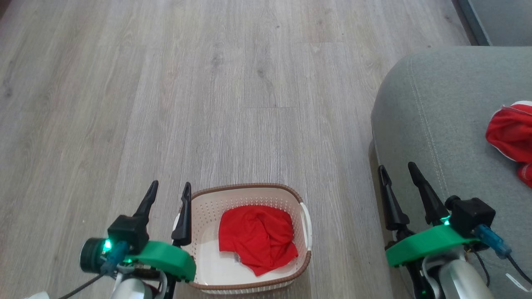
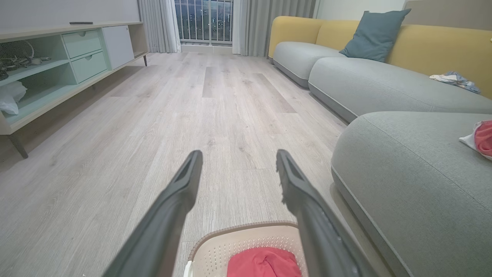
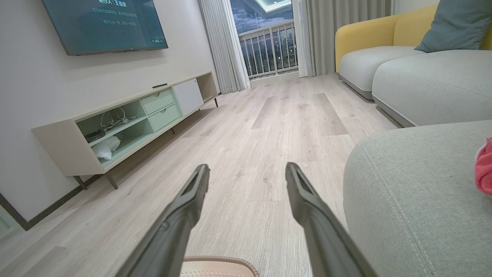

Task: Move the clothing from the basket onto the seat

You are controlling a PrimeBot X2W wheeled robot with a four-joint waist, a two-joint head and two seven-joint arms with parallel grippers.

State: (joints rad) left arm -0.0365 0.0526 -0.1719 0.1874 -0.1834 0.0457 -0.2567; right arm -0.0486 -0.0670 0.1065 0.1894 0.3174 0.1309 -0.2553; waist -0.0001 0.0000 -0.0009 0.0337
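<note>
The cream basket (image 1: 203, 216) with a brown rim stands on the wood floor at the bottom centre of the head view. A crumpled red garment (image 1: 257, 237) lies inside it, also seen as red cloth (image 2: 263, 263) in the left wrist view. Another red and white garment (image 1: 512, 135) lies on the grey-green seat (image 1: 432, 116) at the right. My left gripper (image 1: 170, 189) hangs open beside the basket's left rim, holding nothing. At the seat's front edge my right gripper (image 1: 399, 169) is open and empty too.
A long pale TV cabinet (image 3: 127, 119) with open shelves runs along the left wall under a screen. More grey and yellow sofa sections (image 2: 369, 77) with a blue cushion stretch beyond the seat. Wood floor (image 1: 208, 91) lies ahead of the basket.
</note>
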